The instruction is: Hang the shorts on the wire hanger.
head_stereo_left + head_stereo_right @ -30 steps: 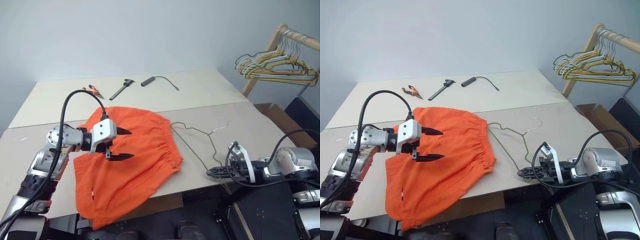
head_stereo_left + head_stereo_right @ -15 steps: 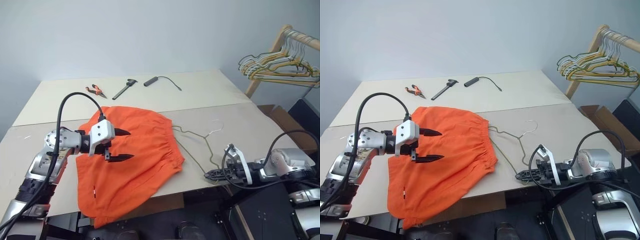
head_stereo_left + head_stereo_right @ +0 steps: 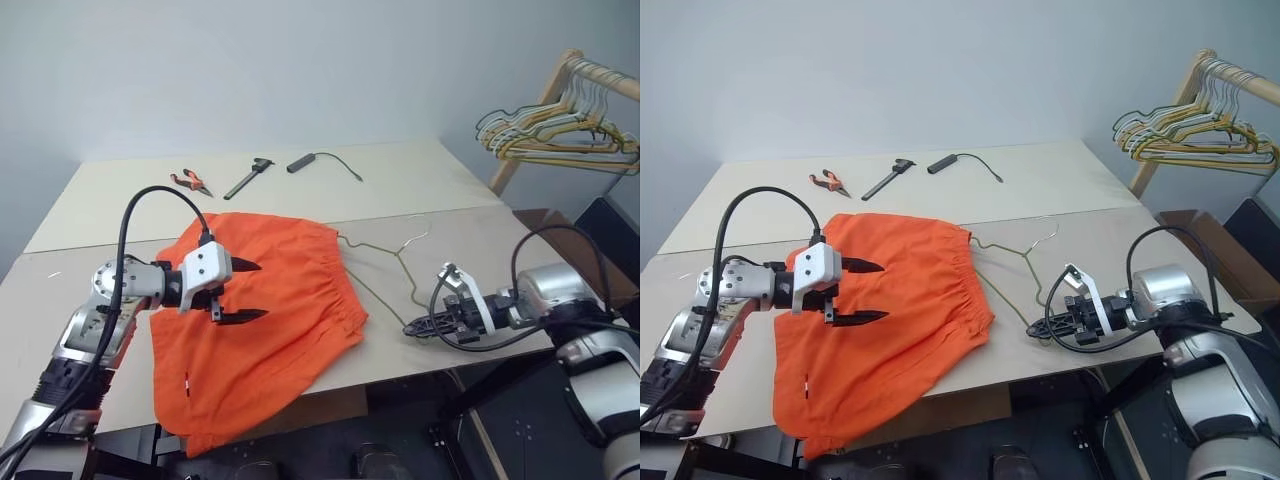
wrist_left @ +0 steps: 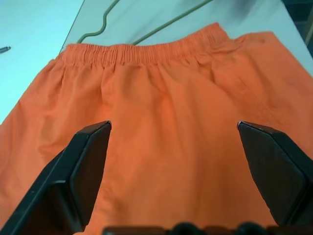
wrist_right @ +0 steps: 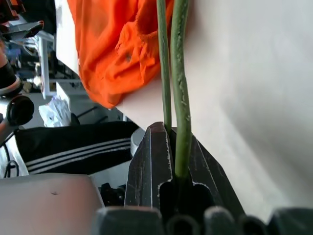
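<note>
Two jobs remain: right fingers [image 3: 1045,328] clench the wire hanger [image 3: 1015,255], left fingers [image 3: 855,292] spread above unhung shorts [image 3: 900,300].

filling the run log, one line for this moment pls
left gripper: open over shorts | right gripper: shut on wire hanger | shorts unhung

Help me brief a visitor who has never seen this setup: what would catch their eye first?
The shorts, bright orange, lie spread across the near part of the table, with the left gripper open just above them. Right of them, the right gripper is shut on a corner of the wire hanger near the table's front edge.
</note>
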Robot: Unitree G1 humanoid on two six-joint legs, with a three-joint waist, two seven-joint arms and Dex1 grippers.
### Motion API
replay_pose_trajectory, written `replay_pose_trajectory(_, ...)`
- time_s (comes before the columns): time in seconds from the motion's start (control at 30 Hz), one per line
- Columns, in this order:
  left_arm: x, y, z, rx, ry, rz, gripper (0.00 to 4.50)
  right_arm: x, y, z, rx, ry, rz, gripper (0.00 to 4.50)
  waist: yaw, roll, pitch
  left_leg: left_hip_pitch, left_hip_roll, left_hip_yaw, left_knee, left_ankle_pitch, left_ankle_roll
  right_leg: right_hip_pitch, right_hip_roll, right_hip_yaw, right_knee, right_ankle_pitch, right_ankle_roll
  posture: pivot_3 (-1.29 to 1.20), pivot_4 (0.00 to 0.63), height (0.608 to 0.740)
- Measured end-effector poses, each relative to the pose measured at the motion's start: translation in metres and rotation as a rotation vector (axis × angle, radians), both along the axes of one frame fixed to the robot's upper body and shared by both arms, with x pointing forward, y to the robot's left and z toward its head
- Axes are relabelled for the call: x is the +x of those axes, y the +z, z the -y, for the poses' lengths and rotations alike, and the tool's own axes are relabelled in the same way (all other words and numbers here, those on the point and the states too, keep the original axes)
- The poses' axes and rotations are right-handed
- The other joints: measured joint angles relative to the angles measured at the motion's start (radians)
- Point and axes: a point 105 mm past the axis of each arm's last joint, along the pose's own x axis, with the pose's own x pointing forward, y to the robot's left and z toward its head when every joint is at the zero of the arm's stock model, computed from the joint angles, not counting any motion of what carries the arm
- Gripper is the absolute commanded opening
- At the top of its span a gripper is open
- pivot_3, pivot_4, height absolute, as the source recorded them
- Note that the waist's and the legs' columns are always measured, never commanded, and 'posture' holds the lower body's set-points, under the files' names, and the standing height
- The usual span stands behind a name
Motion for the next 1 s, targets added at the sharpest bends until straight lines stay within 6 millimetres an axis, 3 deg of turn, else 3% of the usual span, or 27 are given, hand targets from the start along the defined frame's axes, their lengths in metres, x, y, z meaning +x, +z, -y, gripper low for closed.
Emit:
replay_pose_trajectory(0.17,-0.003,-0.004,-0.001,0.002,0.010,-0.005,4.49,0.005,-0.010,-0.006,-0.026,0.046,-0.013,0.00,0.003,0.000,0.000,0.000,0.000,0.000,0.001,0.000,0.000,-0.001,0.000,0.000,0.001,0.000,0.000,0.03,0.000,0.740)
replay_pose_trajectory(0.5,-0.003,-0.003,0.001,-0.004,0.027,0.015,4.49,0.026,-0.013,-0.018,-0.086,0.074,0.043,0.00,0.004,0.001,0.000,0.000,0.000,0.000,0.001,0.000,-0.001,0.000,0.000,-0.001,0.002,0.000,0.000,0.04,0.000,0.740)
replay_pose_trajectory(1.0,-0.005,-0.006,0.004,-0.015,0.031,0.016,4.49,0.050,0.001,-0.029,-0.025,-0.003,0.162,0.00,0.005,0.001,0.000,0.000,0.000,0.000,0.001,0.001,-0.001,-0.001,-0.001,-0.001,0.003,0.000,-0.001,0.04,0.000,0.740)
